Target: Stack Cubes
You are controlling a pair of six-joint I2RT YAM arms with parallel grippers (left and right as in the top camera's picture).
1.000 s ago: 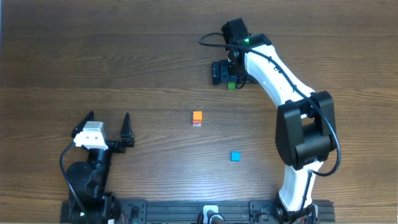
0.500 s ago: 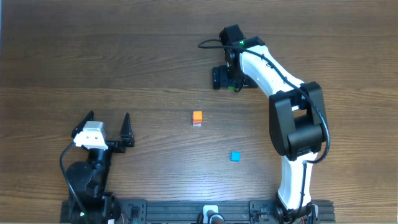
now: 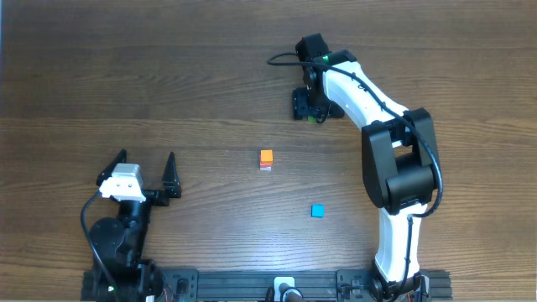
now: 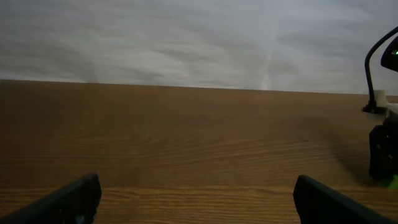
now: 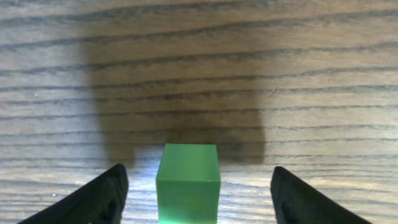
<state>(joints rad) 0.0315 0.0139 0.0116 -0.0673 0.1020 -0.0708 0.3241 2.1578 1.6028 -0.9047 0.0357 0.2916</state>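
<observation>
While the elbow of the right arm (image 3: 398, 164) has swung inward, the right hand (image 5: 198, 193) now straddles the green cube (image 5: 188, 177), fingers apart, poised to clamp it for stacking.

A robotics lab bench: wood-grain tabletop (image 3: 126, 67), plain white backdrop (image 4: 186, 37), black mounting rail (image 3: 243, 278).

The table (image 3: 126, 75) is dark brown wood, its grain running side to side across the top view, with a thin seam (image 3: 168, 118) along the grain. The light on it is soft and even. In the left wrist view the wood ends in a straight far edge, and behind it stands a plain, pale grey wall (image 4: 155, 37) with one faint brighter streak (image 4: 267, 62) running upright. Seen close in the right wrist view, the grain shows as fine dark lines, and a blurred shadow (image 5: 180, 93) darkens a patch of the wood.
</observation>
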